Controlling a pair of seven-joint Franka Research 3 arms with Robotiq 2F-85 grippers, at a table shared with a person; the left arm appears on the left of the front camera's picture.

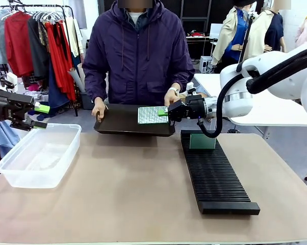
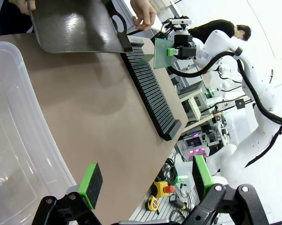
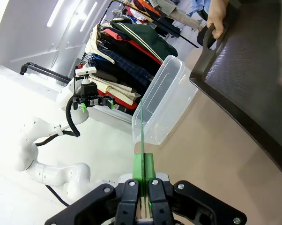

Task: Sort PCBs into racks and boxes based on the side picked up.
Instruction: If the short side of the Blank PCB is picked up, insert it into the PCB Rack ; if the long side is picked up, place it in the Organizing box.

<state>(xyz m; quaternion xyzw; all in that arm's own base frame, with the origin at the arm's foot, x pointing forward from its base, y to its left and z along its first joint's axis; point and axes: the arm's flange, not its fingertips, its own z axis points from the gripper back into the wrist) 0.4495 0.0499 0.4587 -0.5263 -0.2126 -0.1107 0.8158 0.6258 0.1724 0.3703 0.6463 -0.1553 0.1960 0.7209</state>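
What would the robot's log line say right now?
right end effector: shut on PCB | left end effector: open, near box | person: holding tray

Front view faces across the table [image 1: 133,196]; all 3 views share the tub [image 1: 25,177].

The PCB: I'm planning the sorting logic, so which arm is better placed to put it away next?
Right. The right gripper is shut on the PCB near the rack's far end; the left gripper hangs open by the box.
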